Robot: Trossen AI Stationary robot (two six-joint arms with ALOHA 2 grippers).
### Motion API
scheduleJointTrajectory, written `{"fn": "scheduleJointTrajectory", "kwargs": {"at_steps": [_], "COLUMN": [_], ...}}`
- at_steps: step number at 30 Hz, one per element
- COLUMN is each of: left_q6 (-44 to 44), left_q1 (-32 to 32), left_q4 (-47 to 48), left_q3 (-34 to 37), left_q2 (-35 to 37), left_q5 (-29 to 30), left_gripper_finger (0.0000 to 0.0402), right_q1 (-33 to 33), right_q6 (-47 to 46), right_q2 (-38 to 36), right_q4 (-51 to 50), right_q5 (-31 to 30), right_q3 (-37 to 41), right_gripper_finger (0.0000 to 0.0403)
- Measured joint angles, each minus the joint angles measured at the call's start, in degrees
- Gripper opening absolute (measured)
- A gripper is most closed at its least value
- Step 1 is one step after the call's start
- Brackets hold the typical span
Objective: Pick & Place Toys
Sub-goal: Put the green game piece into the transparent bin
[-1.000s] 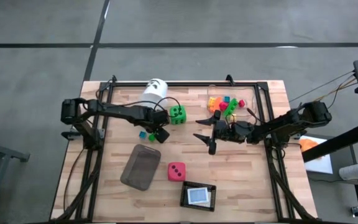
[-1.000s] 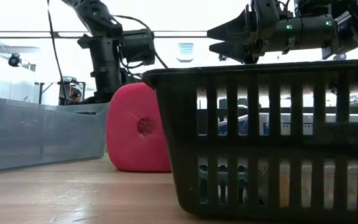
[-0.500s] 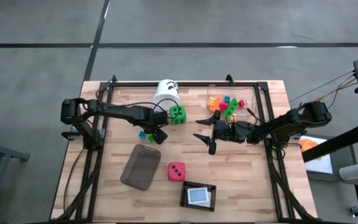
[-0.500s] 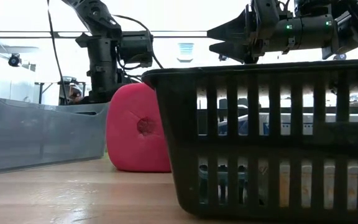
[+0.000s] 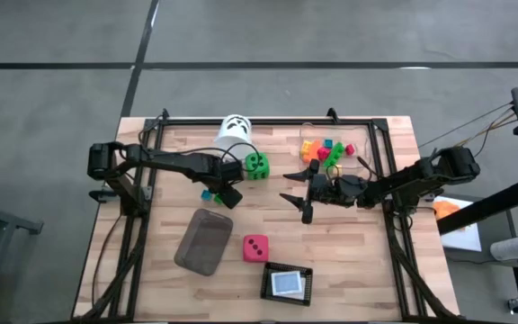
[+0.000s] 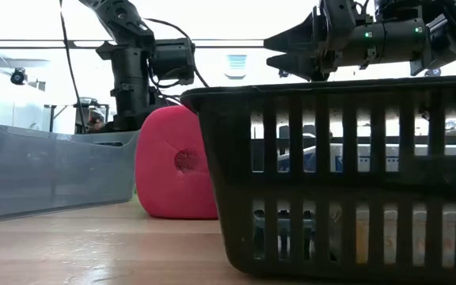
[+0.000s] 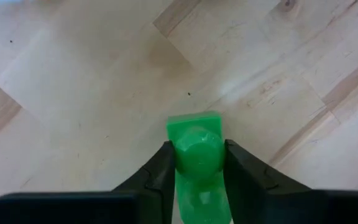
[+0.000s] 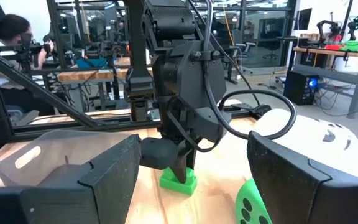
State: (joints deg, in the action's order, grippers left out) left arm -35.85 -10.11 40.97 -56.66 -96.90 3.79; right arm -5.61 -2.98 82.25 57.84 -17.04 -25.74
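The table is of pale wood, with light planks and some darker grain marks. Both arms are dark, nearly black. The brick between the black fingers of the left gripper is bright green. One die is green with black dots — the other die is pink-red, also with black dots. The tray is flat grey. The basket is black with open slats. The small bricks in a pile are orange, yellow, green, red and blue. A round white thing carries dark marks.
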Motion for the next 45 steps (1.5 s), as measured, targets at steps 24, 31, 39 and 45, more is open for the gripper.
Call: {"fn": "scheduleJointTrajectory", "kwargs": {"at_steps": [24,31,39,45], "left_q6": [13.45,27.36,40.72,45.38], "left_q1": [5.81,11.18,14.16,14.03], "left_q4": [-4.31,-22.65,-50.57,-67.23], "left_q3": [0.0,3.05,14.97,22.96], "left_q2": [14.78,23.73,31.16,32.24], "left_q5": [5.8,10.19,7.65,3.11], "left_gripper_finger": [0.0098,0.0098,0.0098,0.0098], "right_q1": [0.0,0.17,2.42,5.8], "right_q6": [2.14,3.18,4.9,1.35], "right_q2": [2.71,8.08,10.39,9.75], "right_q4": [0.86,2.61,7.43,11.23], "right_q5": [0.69,7.96,8.52,15.98], "right_q3": [-0.22,-3.93,-6.01,-6.69], "right_gripper_finger": [0.0288,0.0288,0.0288,0.0288]}}
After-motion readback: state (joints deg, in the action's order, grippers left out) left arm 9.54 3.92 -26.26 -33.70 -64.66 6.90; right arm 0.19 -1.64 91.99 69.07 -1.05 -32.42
